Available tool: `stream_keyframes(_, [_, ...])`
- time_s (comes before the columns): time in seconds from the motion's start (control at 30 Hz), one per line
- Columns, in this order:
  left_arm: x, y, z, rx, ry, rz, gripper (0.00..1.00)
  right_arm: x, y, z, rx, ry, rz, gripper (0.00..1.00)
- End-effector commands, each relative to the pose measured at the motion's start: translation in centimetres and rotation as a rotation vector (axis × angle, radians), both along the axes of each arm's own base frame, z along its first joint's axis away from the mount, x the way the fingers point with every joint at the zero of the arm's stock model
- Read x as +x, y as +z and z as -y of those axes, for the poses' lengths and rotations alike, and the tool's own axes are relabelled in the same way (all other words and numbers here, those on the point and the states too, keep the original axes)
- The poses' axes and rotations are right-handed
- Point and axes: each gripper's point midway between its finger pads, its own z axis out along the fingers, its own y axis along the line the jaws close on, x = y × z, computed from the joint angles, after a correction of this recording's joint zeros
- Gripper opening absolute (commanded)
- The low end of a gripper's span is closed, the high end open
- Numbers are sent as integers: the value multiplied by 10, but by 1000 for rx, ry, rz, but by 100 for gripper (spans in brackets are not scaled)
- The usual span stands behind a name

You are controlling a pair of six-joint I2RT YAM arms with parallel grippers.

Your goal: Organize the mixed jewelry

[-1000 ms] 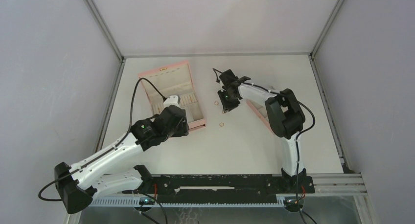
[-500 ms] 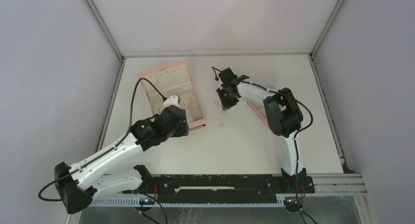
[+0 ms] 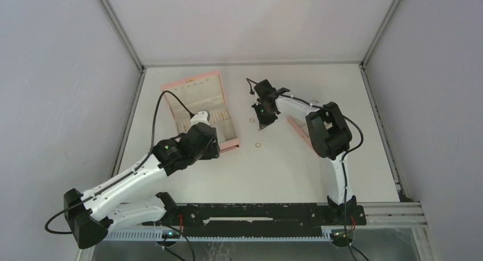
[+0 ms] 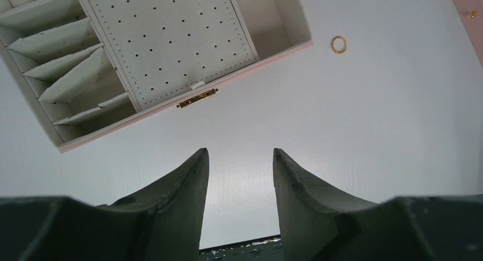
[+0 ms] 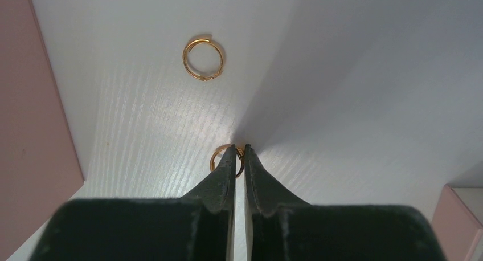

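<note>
Picking step: right pincer (image 5: 240, 151), nearly shut, nips one ring (image 5: 213, 156) lying on the worktop (image 5: 353, 73) right of the box (image 4: 171, 39). Another ring (image 5: 185, 58) lies near. Left pincer (image 4: 240, 153) hangs half-open, empty. Next, probably: lift gently, carry to the box.

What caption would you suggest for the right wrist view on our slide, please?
Right fingers pinch a copper ring at their tips on the white table; a second ring lies beyond.
</note>
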Motion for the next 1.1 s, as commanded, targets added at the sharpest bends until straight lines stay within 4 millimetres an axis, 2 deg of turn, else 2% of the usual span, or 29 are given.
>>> stream_keyframes(0.0, [0, 2, 3, -20, 3, 4, 50, 2, 5, -1, 6, -5, 19, 8])
stream_keyframes(0.1, [0, 3, 4, -23, 2, 6, 50, -1, 16, -2, 33, -26, 28, 0])
stream_keyframes(0.33, [3, 26, 13, -88, -15, 42, 51, -18, 54, -4, 193, -62, 55, 0])
stream_keyframes(0.43, [4, 44, 24, -148, -61, 75, 51, -34, 72, -8, 265, -17, 86, 0])
stream_keyframes(0.57, [-3, 60, 53, -224, -232, 79, 54, -66, 100, -17, 375, 123, 139, 0])
stream_keyframes(0.63, [-7, 68, 64, -252, -301, 71, 54, -84, 119, -24, 430, 220, 205, 0])
stream_keyframes(0.67, [-8, 71, 69, -267, -330, 70, 54, -91, 134, -25, 459, 259, 259, 0])
stream_keyframes(0.73, [-11, 79, 75, -311, -363, 56, 54, -101, 149, -26, 494, 314, 326, 0])
stream_keyframes(0.87, [-2, 95, 75, -482, -291, 44, 54, -100, 185, -20, 533, 233, 472, 0])
stream_keyframes(1.07, [2, 121, 103, -747, -292, 74, 57, -108, 228, -24, 651, 93, 591, 0])
